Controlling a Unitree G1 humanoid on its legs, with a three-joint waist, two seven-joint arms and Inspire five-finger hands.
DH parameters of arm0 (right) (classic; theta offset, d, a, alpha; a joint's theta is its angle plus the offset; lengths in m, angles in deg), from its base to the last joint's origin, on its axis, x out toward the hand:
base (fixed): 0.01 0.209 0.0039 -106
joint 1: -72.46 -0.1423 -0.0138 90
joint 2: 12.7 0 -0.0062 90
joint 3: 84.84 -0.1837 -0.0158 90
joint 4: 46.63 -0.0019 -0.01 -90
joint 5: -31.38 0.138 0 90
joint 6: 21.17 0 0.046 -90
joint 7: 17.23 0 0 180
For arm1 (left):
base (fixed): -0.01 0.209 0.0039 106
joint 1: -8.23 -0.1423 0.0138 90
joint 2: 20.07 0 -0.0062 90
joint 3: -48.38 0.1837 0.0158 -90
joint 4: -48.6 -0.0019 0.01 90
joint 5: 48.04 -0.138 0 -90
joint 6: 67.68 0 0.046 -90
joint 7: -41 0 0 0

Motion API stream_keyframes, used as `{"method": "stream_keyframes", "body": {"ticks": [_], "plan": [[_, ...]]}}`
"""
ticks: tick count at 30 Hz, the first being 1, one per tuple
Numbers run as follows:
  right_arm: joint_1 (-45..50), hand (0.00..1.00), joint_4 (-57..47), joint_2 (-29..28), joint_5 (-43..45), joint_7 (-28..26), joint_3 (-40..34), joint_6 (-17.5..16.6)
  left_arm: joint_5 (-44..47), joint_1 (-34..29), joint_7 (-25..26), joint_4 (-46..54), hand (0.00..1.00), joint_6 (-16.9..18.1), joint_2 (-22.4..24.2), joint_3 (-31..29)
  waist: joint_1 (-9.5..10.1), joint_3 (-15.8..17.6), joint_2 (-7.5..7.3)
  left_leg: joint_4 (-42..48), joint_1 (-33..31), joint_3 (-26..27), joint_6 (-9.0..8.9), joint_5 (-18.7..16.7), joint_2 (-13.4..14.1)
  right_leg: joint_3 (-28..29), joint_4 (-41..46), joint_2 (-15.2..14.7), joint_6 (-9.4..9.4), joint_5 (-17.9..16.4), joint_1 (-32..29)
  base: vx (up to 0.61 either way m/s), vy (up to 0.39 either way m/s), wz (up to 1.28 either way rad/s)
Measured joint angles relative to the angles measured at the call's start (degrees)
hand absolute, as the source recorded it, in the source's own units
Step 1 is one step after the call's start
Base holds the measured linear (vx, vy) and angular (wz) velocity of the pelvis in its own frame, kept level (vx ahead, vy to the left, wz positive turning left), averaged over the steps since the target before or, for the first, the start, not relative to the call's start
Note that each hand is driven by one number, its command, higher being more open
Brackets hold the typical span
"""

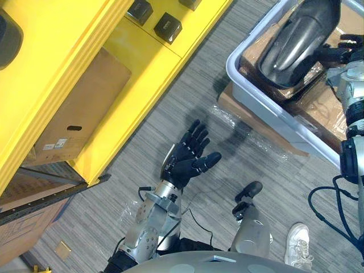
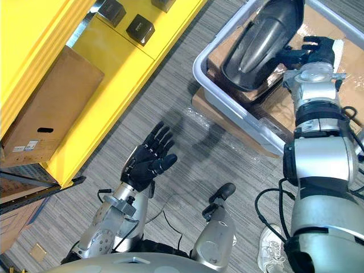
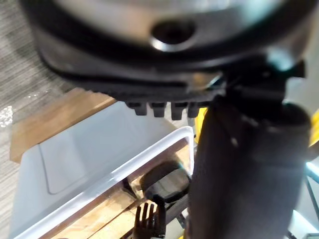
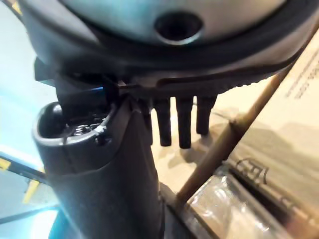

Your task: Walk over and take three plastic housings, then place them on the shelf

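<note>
While the left hand [image 2: 149, 159] hovers with fingers spread open, the right hand [image 2: 316, 50] holds straight fingers over the cardboard beside the dark plastic housing [image 2: 259, 42]; its long axis slants diagonally across the grey bin [image 2: 227, 96].

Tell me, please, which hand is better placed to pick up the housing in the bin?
Right. The right hand reaches into the bin, close beside the housing; the left hand hangs open above the carpet, well away from it.

Top of the dark housing [image 2: 261, 40] ran off frame, same with the grey bin [image 2: 227, 98]; the cardboard box [image 1: 79, 108] sat half tucked under the yellow shelf [image 1: 57, 51].
</note>
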Motion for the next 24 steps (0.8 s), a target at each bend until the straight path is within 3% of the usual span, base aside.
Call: {"method": "stream_keyframes", "body": {"ticks": [6, 13, 15, 19, 24], "plan": [[-0.29, 0.00, 3.52, -1.01, -4.96, -1.35, 0.14, 5.52, 0.06, -0.46, -0.02, 0.21, 1.00, -0.05, -0.18, 0.17, 0.09, 0.02, -0.28, -3.74, 2.01, 0.15, -0.03, 2.19, 0.17, 0.52, 1.00, -0.04, -0.35, -0.64, -0.01, -0.05, -0.046, 0.01], [-0.46, 0.00, 6.27, -1.17, -5.54, 2.04, -0.41, 7.05, -0.03, -3.13, 0.54, 0.50, 1.00, -0.11, -1.37, -1.20, 0.07, 0.09, -1.05, -7.43, 4.06, 0.28, 0.20, 4.52, 0.21, 0.77, 1.26, -0.04, -0.45, -0.77, 0.26, -0.06, -0.037, 0.01], [-0.30, 0.00, 6.99, -1.17, -5.65, 5.53, -0.92, 6.39, -0.06, -4.16, 0.55, 0.50, 1.00, -0.12, -2.05, -2.18, -0.11, 0.34, -1.53, -8.50, 4.50, 0.42, 0.23, 5.23, 0.21, 1.11, 1.25, -0.03, -0.44, -0.77, 0.11, -0.07, -0.035, -0.01], [1.34, 0.00, 6.18, -1.00, -6.62, 13.19, -0.96, 1.86, -0.15, -5.41, 0.43, 0.59, 1.00, 0.16, -3.32, -4.45, -1.03, 0.38, -2.61, -9.71, 5.30, 1.03, 0.24, 5.96, 0.19, 1.75, 1.09, -0.02, -0.12, -0.56, 0.08, -0.06, -0.033, -0.05], [4.42, 0.00, -6.62, 1.01, -15.00, 18.39, -0.88, -5.60, -4.52, -5.98, 0.28, 7.73, 1.00, 0.57, -4.92, -9.42, -3.23, 0.57, -3.70, -9.75, 6.59, 2.22, 0.20, 5.95, 0.75, 3.21, 0.62, 0.70, 0.36, -0.12, 0.52, -0.03, -0.042, -0.11]]}}
